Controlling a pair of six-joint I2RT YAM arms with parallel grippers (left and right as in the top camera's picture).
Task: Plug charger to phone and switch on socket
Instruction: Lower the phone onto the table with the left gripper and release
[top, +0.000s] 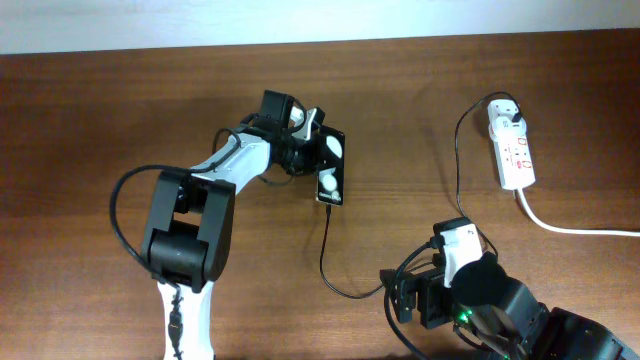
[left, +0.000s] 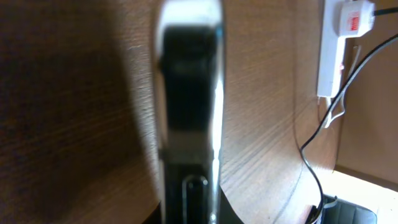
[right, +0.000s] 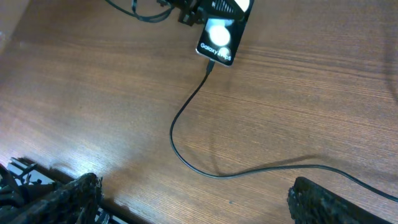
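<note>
The black phone (top: 331, 172), with two white circles, lies at mid-table. My left gripper (top: 312, 150) is shut on its far end. In the left wrist view the phone (left: 189, 93) fills the middle, edge-on and blurred. The thin black charger cable (top: 323, 250) meets the phone's near edge, its connector tip (right: 211, 65) at the port. It loops across the table to the white plug adapter (top: 507, 121) in the white socket strip (top: 516, 160). The strip also shows in the left wrist view (left: 331, 56). My right gripper (right: 193, 208) is open and empty, near the front edge above the cable (right: 177, 134).
The socket's thick white cord (top: 575, 230) runs off to the right edge. The wooden table (top: 100, 120) ends at a pale wall along the back. The right arm's body (top: 490, 295) sits at the front right.
</note>
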